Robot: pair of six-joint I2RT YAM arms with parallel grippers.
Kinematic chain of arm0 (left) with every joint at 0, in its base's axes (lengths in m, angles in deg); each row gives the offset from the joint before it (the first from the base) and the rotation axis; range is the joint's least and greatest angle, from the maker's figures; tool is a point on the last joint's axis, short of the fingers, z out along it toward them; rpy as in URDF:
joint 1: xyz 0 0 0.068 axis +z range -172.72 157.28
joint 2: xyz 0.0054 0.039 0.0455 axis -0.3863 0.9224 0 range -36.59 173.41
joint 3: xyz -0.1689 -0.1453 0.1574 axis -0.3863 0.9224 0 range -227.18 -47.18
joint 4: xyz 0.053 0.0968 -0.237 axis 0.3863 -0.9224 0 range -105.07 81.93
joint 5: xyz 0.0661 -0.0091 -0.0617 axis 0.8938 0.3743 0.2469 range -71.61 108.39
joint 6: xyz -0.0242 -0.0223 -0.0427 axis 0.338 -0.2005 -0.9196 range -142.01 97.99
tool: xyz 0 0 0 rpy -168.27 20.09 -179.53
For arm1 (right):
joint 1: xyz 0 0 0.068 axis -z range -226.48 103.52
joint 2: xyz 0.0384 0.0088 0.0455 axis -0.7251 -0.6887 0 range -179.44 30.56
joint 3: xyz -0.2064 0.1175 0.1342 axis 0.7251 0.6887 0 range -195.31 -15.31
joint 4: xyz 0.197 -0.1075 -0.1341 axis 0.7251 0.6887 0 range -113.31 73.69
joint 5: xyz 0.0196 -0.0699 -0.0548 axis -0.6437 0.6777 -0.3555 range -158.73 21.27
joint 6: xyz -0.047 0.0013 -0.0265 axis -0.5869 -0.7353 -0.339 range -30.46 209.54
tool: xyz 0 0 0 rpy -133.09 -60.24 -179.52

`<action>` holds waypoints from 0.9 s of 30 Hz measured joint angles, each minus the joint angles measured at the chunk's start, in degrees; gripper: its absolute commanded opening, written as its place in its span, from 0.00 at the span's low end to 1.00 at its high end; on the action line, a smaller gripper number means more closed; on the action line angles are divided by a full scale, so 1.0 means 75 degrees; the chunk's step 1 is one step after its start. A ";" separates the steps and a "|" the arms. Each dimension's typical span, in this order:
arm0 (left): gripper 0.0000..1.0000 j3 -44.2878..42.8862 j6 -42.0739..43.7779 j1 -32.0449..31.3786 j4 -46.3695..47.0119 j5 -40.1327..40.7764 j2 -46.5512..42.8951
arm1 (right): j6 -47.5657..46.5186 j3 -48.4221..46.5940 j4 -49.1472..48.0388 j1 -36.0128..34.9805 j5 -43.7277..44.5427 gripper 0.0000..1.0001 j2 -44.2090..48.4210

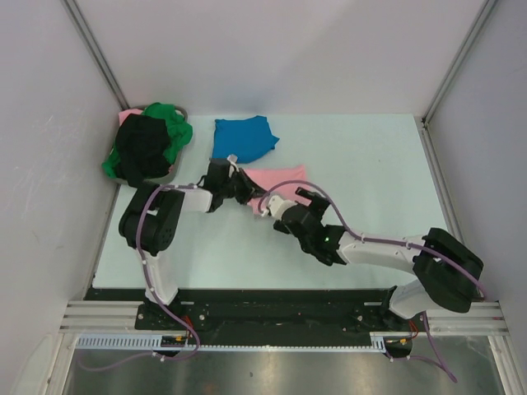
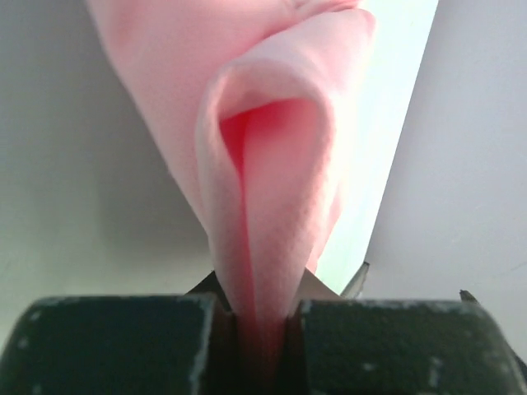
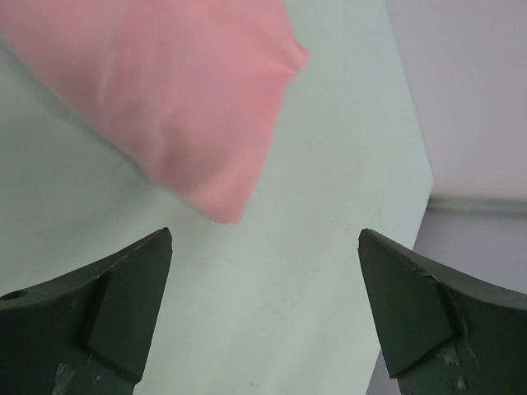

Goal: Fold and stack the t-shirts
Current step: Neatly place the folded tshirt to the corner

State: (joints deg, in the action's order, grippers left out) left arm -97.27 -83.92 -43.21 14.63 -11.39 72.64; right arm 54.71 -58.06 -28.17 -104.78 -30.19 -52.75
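Note:
A light pink t-shirt (image 1: 278, 174) lies on the table, one edge lifted. My left gripper (image 1: 244, 188) is shut on that edge; in the left wrist view a fold of pink cloth (image 2: 272, 164) rises from between the closed jaws (image 2: 263, 329). My right gripper (image 1: 285, 201) hovers just right of it, open and empty. The right wrist view shows a corner of the pink shirt (image 3: 181, 107) ahead of the spread jaws (image 3: 265, 239). A folded bright blue t-shirt (image 1: 241, 137) lies behind the pink one. A black t-shirt (image 1: 144, 148) and a green one (image 1: 173, 123) sit bundled at the far left.
The black and green shirts fill a grey round basket (image 1: 158, 178) in the table's back left corner. Grey walls close in the table on the left, back and right. Pale green tabletop (image 1: 370, 164) stretches to the right of the shirts.

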 measured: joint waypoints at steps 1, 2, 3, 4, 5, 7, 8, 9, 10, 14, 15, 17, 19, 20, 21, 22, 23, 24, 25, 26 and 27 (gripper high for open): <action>0.00 -0.0318 0.0198 0.0017 -0.0291 0.0038 -0.0003 | 0.0300 -0.0108 0.0015 0.0076 0.0332 1.00 0.0000; 0.00 -0.0653 0.0414 0.0041 -0.0600 0.0079 -0.0003 | 0.0562 -0.0216 0.0064 0.0157 0.0562 1.00 0.0000; 0.00 -0.1029 0.0627 0.0067 -0.0935 0.0096 0.0026 | 0.0979 -0.0402 0.0254 0.0280 0.0790 1.00 0.0000; 0.00 -0.1437 0.0848 0.0096 -0.1233 0.0087 0.0082 | 0.1399 -0.0638 0.0525 0.0431 0.0924 1.00 0.0000; 0.00 -0.1932 0.1116 0.0125 -0.1574 0.0085 0.0204 | 0.1766 -0.0828 0.0734 0.0490 0.1003 1.00 0.0000; 0.00 -0.3165 0.1612 0.0166 -0.2200 0.0076 0.0664 | 0.2766 -0.1218 0.1192 0.0889 0.1116 1.00 0.0029; 0.00 -0.3649 0.1804 0.0184 -0.2463 0.0076 0.0883 | 0.3267 -0.1317 0.1373 0.1035 0.1134 1.00 0.0058; 0.00 -0.4363 0.2060 0.0201 -0.2774 0.0067 0.1207 | 0.3754 -0.1352 0.1550 0.1174 0.1131 1.00 0.0105; 0.00 -0.4744 0.2218 0.0210 -0.2897 0.0064 0.1416 | 0.4243 -0.1355 0.1725 0.1320 0.1035 1.00 0.0149; 0.00 -0.7192 0.3008 0.0262 -0.4351 -0.0070 0.2658 | 0.5642 -0.1355 0.2238 0.1778 0.0274 1.00 0.0184; 0.00 -0.7851 0.3188 0.0277 -0.4704 -0.0067 0.2999 | 0.5890 -0.1355 0.2326 0.1833 0.0058 1.00 0.0178; 0.00 -0.8982 0.3483 0.0312 -0.5321 -0.0085 0.3535 | 0.6280 -0.1355 0.2398 0.1859 -0.0318 1.00 0.0152; 0.00 -0.9868 0.3698 0.0373 -0.5738 -0.0096 0.3978 | 0.6516 -0.1355 0.2401 0.1839 -0.0574 1.00 0.0067; 0.00 -1.0226 0.3789 0.0428 -0.5957 -0.0140 0.4162 | 0.6639 -0.1355 0.2398 0.1830 -0.0717 1.00 -0.0026; 0.00 -1.0413 0.3838 0.0475 -0.6059 -0.0187 0.4266 | 0.6703 -0.1355 0.2398 0.1816 -0.0799 1.00 -0.0099; 0.00 -1.0590 0.3893 0.0539 -0.6187 -0.0259 0.4368 | 0.6773 -0.1355 0.2396 0.1795 -0.0898 1.00 -0.0213; 0.00 -1.0704 0.3934 0.0609 -0.6271 -0.0323 0.4447 | 0.6808 -0.1355 0.2396 0.1789 -0.0956 1.00 -0.0294; 0.00 -1.0757 0.3969 0.0676 -0.6324 -0.0405 0.4503 | 0.6851 -0.1355 0.2396 0.1781 -0.1014 1.00 -0.0393; 0.00 -1.0768 0.3998 0.0726 -0.6333 -0.0490 0.4538 | 0.6892 -0.1355 0.2396 0.1769 -0.1061 1.00 -0.0481; 0.00 -1.0771 0.4028 0.0787 -0.6327 -0.0586 0.4572 | 0.6913 -0.1355 0.2393 0.1757 -0.1102 1.00 -0.0554; 0.00 -1.0774 0.4062 0.0836 -0.6327 -0.0708 0.4602 | 0.6936 -0.1355 0.2393 0.1746 -0.1125 1.00 -0.0592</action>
State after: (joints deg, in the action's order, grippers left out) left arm -178.07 -53.45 -36.94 -32.82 -16.70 107.15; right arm 106.73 -68.22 -10.23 -91.69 -38.62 -57.19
